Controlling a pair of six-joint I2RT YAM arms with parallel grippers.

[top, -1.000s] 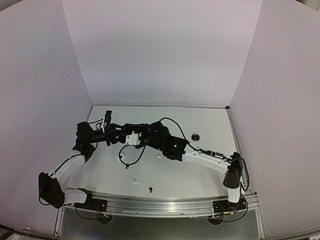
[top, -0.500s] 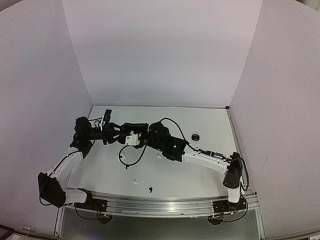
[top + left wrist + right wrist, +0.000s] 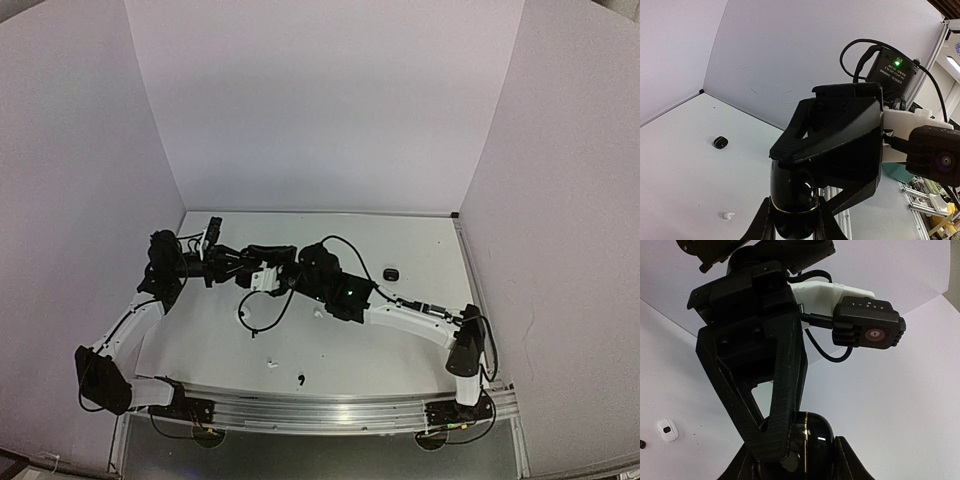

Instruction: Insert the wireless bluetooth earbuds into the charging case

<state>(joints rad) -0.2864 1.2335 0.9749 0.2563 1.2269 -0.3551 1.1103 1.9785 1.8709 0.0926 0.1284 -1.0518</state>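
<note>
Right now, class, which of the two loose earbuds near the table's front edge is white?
The white earbud is the left one of the pair, lying further from the front edge. The black earbud sits to its right, closer to that edge.

Black case [image 3: 791,195] glossy, smooth plastic; table [image 3: 680,170] matt white; walls [image 3: 790,50] matt, smooth

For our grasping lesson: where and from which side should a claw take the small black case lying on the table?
Probably from straight above, pinching the case across its shorter width: it lies flat, low and rounded, offering no side edge to hook.
</note>
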